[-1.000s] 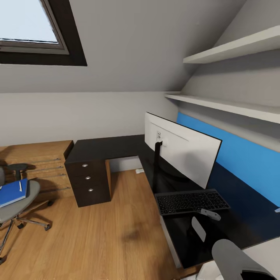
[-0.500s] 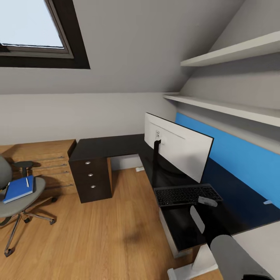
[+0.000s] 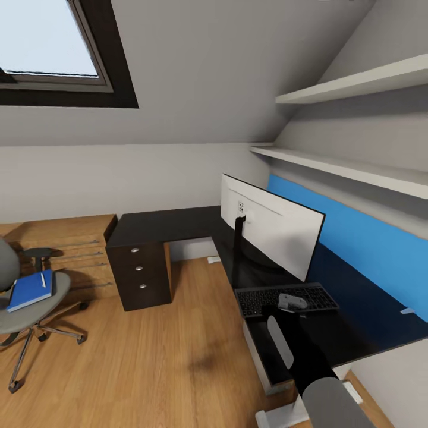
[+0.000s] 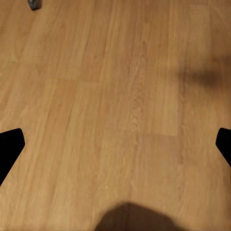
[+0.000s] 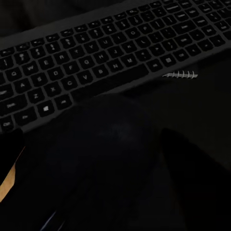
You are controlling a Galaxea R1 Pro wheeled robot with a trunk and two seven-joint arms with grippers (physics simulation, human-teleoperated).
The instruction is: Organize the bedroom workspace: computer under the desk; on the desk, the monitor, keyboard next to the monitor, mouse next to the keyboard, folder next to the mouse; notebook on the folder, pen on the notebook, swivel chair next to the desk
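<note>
Between right fingers (image 5: 9, 159): mouse (image 5: 103, 144), beside keyboard (image 5: 110, 53).

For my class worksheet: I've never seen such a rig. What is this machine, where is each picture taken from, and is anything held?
A simulated two-armed robot. The wide picture is from its head: a black desk with monitor and keyboard, and a swivel chair carrying a blue folder. The others are wrist cameras. The left gripper, open and empty, faces wooden floor. The right gripper hangs by the keyboard over a dark lump, probably the mouse; grip unclear.
</note>
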